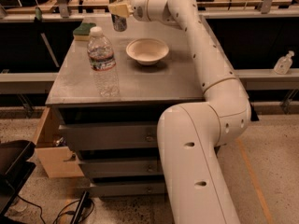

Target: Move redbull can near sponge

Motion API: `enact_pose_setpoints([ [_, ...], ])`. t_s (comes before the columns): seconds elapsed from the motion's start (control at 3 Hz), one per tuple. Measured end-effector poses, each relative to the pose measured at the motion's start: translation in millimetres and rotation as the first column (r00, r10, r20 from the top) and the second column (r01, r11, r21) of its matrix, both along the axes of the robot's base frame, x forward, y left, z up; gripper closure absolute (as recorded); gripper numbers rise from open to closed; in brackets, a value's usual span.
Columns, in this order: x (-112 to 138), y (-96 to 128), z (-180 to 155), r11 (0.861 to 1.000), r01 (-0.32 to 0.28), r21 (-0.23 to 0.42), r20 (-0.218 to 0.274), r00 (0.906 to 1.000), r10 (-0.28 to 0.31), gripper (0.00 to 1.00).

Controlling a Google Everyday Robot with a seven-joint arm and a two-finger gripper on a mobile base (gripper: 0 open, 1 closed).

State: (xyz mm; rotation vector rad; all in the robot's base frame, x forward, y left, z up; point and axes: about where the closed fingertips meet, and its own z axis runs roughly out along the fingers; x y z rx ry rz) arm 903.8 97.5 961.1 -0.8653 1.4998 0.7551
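Just the one camera view, so: your gripper (117, 9) is up at the far side of the table (154, 85), jaws clenched around the middle of the redbull can (119, 24), and the can's upright. The sponge (84, 28) sits near it, about 8 o'clock from the can. The white bowl (147, 50) is at 5 o'clock from the can, and the water bottle (103, 62) is at roughly 6 o'clock.
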Motion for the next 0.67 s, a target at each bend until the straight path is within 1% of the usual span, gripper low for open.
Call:
enact_pose_setpoints([
  [0.33, 4.5, 11.2, -9.3, 1.0, 0.001, -0.005, -0.01, 1.0, -0.001, 1.0],
  [0.67, 11.4, 19.7, -16.4, 1.0, 0.014, -0.012, -0.013, 0.9998, -0.014, 1.0],
])
